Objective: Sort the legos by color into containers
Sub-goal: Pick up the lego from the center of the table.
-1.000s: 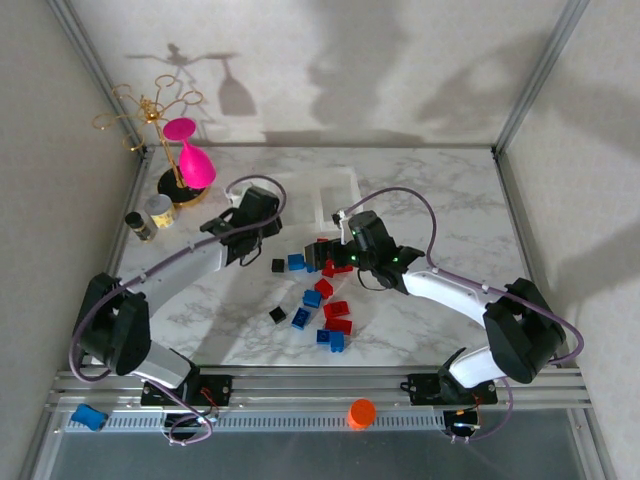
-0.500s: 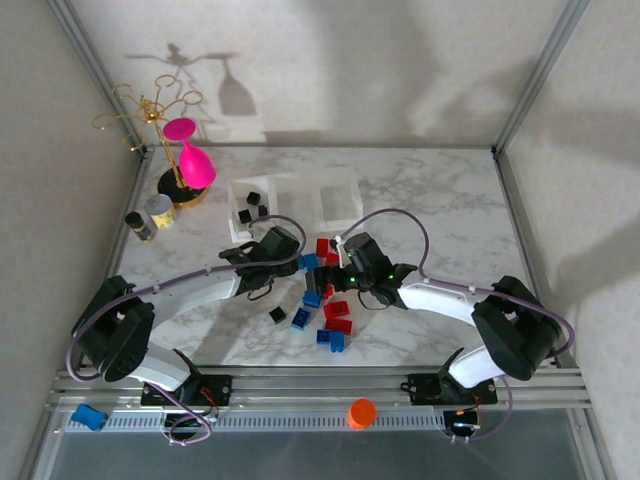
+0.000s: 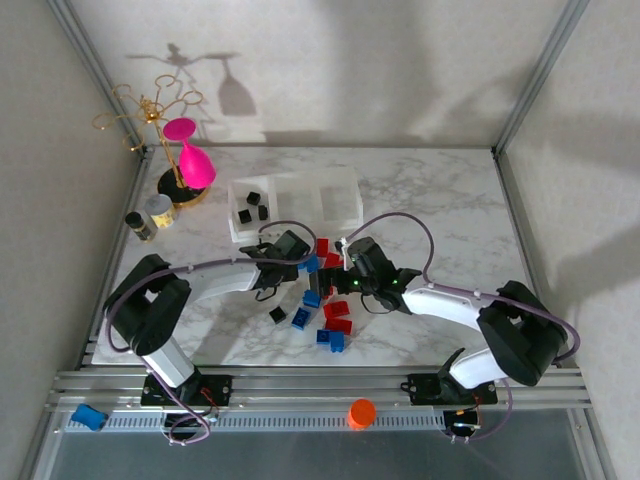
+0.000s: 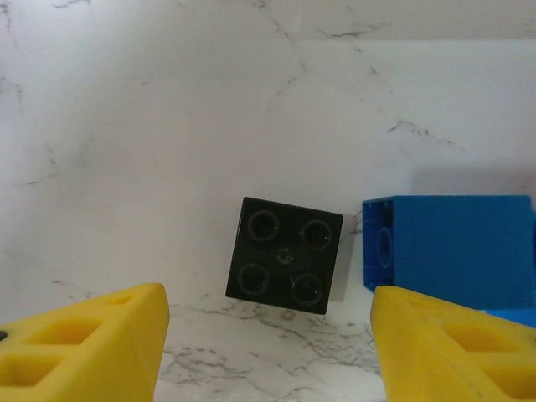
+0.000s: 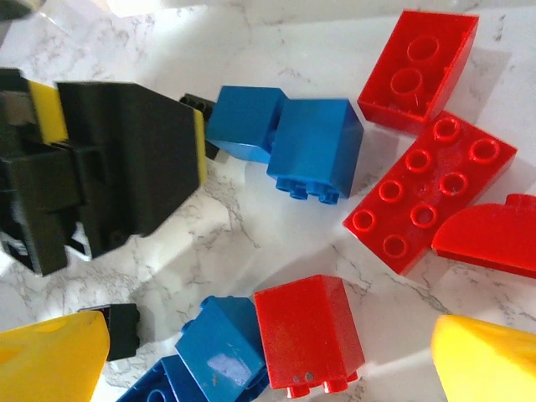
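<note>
Marbled tabletop (image 3: 450,200) littered with legos (image 3: 335,318). Left tool (image 4: 268,331) apart, straddling a black lego (image 4: 285,267) just ahead between its fingers, apparently lined up to pinch it. Right tool (image 5: 270,339) wide apart above red and blue bricks, clamping nothing. Containers (image 3: 300,200) beyond both tools.
</note>
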Controlling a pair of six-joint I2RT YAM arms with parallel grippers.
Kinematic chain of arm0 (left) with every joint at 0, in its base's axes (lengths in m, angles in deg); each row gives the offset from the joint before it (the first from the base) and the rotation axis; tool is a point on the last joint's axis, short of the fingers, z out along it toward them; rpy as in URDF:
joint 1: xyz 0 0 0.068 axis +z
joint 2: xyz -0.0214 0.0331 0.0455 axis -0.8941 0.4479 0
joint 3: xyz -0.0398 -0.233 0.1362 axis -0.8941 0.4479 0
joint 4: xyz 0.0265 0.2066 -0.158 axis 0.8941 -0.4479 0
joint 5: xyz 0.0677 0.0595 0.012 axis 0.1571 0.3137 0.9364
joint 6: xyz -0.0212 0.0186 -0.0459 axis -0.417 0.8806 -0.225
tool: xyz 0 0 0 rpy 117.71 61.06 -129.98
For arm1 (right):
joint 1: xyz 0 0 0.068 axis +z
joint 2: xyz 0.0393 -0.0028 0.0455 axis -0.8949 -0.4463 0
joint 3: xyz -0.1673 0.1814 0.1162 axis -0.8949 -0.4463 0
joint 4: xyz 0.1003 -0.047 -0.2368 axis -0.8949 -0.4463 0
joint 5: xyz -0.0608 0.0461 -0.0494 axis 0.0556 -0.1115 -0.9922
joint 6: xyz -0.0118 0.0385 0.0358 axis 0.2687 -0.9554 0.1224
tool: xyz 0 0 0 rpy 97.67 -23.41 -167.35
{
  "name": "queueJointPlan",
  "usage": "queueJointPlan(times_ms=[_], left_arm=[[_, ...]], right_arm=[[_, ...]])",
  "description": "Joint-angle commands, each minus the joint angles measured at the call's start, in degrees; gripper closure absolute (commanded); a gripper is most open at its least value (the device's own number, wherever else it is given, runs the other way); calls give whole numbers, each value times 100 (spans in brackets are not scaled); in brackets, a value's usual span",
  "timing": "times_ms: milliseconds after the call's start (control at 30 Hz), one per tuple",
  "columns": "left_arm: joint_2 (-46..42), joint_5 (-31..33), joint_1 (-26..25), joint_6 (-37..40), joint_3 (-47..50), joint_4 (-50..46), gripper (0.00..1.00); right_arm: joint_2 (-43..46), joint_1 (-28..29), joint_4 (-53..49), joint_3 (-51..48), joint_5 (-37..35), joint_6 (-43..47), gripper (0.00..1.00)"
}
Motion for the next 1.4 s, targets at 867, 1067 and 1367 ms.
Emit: queueJointPlan(times_ms=[867, 1067, 1367], left_arm=[[66, -136, 339, 163, -106, 84, 64], [-506, -91, 338, -11, 68, 47, 65], [-838, 416, 540, 140, -504, -450, 65]], right_arm=[[200, 41, -107, 145, -318, 55, 1], [372, 44, -176, 249, -246, 58, 1], [516, -42, -239, 491, -215, 24, 1]])
